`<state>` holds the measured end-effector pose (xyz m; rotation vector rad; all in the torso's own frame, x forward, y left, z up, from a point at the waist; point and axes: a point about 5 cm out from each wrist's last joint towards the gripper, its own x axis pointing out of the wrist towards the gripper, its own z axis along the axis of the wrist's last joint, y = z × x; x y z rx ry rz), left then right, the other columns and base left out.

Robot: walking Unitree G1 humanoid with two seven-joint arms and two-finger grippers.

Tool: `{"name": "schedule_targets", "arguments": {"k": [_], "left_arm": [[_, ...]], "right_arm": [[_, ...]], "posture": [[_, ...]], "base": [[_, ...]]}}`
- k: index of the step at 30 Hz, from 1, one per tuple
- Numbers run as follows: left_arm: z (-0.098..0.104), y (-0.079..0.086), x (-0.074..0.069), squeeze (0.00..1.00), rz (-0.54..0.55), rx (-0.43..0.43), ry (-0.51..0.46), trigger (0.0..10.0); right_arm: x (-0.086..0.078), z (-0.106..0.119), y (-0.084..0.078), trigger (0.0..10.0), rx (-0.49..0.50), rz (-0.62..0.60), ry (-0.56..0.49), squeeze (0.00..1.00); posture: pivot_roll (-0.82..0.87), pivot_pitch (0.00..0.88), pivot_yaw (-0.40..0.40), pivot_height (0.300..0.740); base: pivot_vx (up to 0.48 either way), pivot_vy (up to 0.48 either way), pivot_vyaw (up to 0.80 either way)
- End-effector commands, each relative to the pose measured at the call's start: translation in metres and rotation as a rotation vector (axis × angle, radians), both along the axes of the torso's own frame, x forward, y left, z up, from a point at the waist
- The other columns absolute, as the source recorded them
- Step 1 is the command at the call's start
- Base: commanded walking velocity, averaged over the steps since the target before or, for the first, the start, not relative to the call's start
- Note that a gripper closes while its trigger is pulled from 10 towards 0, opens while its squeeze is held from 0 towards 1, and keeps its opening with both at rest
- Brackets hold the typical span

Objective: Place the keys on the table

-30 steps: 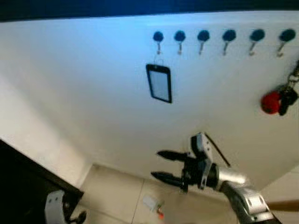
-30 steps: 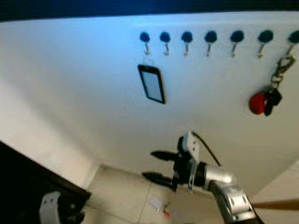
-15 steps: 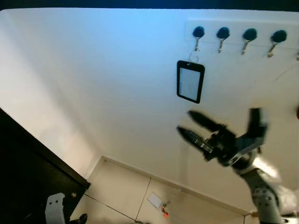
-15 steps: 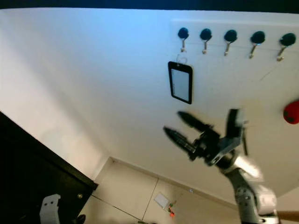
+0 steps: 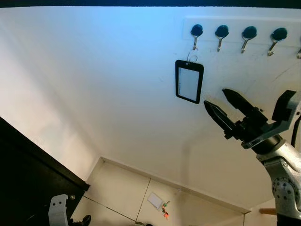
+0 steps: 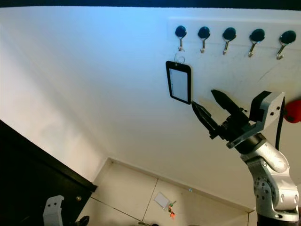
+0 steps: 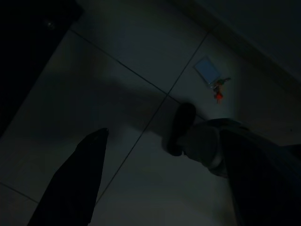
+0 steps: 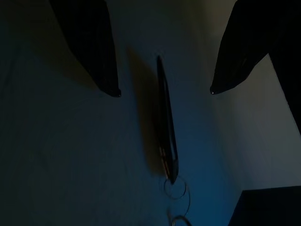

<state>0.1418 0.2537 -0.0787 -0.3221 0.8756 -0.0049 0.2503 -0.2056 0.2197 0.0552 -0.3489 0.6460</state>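
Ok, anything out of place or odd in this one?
Yes. A small card with keys lies on the floor tiles near the wall base, not on a hook. On the wall, the black badge holder hangs slightly tilted from the first hook. The right gripper, open, points at it.

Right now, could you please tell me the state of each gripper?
Left gripper: open, holding nothing, hanging low over the floor tiles.
Right gripper: open, holding nothing, raised beside the badge holder on the wall hooks.
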Motion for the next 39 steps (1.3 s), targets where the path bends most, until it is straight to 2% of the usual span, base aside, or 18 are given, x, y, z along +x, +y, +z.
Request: {"name": "schedule_targets", "arguments": {"k": [1,6,10,11,22,23,24,25,34,39], "left_arm": [[-0.003,0.000,-0.008,0.00,0.012,-0.003,0.019,10.0],[-0.003,0.002,-0.009,0.00,0.005,-0.002,0.020,10.0],[-0.002,0.002,-0.009,0.00,0.010,-0.002,0.019,10.0],[-0.002,0.002,-0.008,0.00,0.012,-0.003,0.013,10.0],[-0.002,0.002,-0.007,0.00,0.021,-0.004,0.006,10.0],[-0.002,0.002,-0.007,0.00,0.021,-0.004,0.006,10.0],[-0.002,0.001,-0.007,0.00,0.021,-0.004,0.006,10.0],[-0.002,0.001,-0.007,0.00,0.020,-0.004,0.006,10.0],[-0.002,0.000,-0.005,0.00,0.015,-0.009,-0.003,10.0],[-0.002,-0.001,-0.005,0.00,0.012,-0.012,-0.003,10.0]], "right_arm": [[-0.001,-0.004,0.006,10.0,-0.013,0.013,0.018,0.00],[0.005,-0.003,0.022,10.0,-0.001,0.055,0.014,0.00],[0.009,-0.002,0.027,10.0,-0.002,0.072,0.012,0.00],[0.014,0.000,0.029,10.0,-0.001,0.073,0.007,0.00],[0.024,0.010,0.023,10.0,0.016,0.017,-0.026,0.00],[0.024,0.009,0.024,5.2,0.015,0.023,-0.021,0.00],[0.024,0.008,0.024,3.6,0.008,0.039,-0.013,0.00],[0.024,0.007,0.025,0.0,0.004,0.044,-0.009,0.00],[0.023,0.008,0.031,0.0,0.020,0.090,-0.014,0.00],[0.017,0.020,0.043,0.0,0.103,0.182,-0.054,0.00]], "posture": [[-0.14,0.143,0.135,0.740],[-0.13,0.136,0.134,0.740],[-0.13,0.134,0.134,0.740],[-0.13,0.132,0.133,0.740],[-0.13,0.117,0.132,0.740],[-0.13,0.117,0.132,0.740],[-0.13,0.117,0.132,0.740],[-0.13,0.112,0.130,0.740],[-0.13,0.114,0.129,0.740],[-0.13,0.120,0.129,0.740]], "base": [[0.000,0.000,0.00],[0.000,0.000,0.00],[0.000,0.000,0.00],[0.000,0.000,0.00],[0.000,0.000,0.00],[0.000,0.000,0.00],[0.000,0.000,0.00],[0.000,0.000,0.00],[0.000,0.000,0.00],[0.000,0.000,0.00]]}}
